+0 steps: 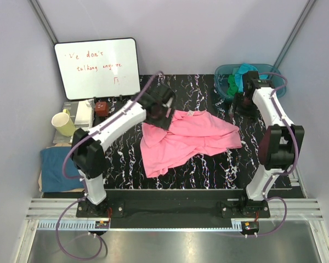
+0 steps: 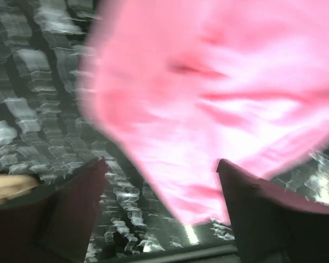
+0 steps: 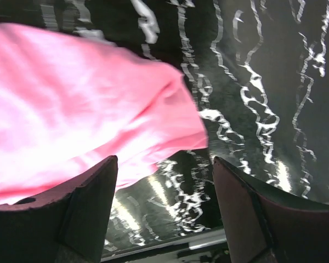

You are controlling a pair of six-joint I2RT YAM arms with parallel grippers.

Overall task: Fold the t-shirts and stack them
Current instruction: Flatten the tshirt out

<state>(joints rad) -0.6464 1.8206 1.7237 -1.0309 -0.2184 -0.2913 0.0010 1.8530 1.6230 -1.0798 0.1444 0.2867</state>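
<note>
A bright pink t-shirt (image 1: 183, 139) lies crumpled on the black marbled table (image 1: 208, 170). It fills much of the left wrist view (image 2: 219, 93) and the left of the right wrist view (image 3: 71, 109). My left gripper (image 1: 160, 112) hovers over the shirt's far left edge, open and empty. My right gripper (image 1: 242, 101) is open and empty at the table's far right, just past the shirt's right corner. Turquoise and green shirts (image 1: 240, 76) lie bunched in the teal basin (image 1: 223, 74). A dark blue shirt (image 1: 56, 167) lies folded left of the table.
A whiteboard (image 1: 97, 67) leans at the back left. A yellow mug (image 1: 62, 124), a stack of papers (image 1: 83, 114) and a small red-brown box (image 1: 101, 108) sit at the left. The right arm (image 1: 274, 137) stands along the right edge.
</note>
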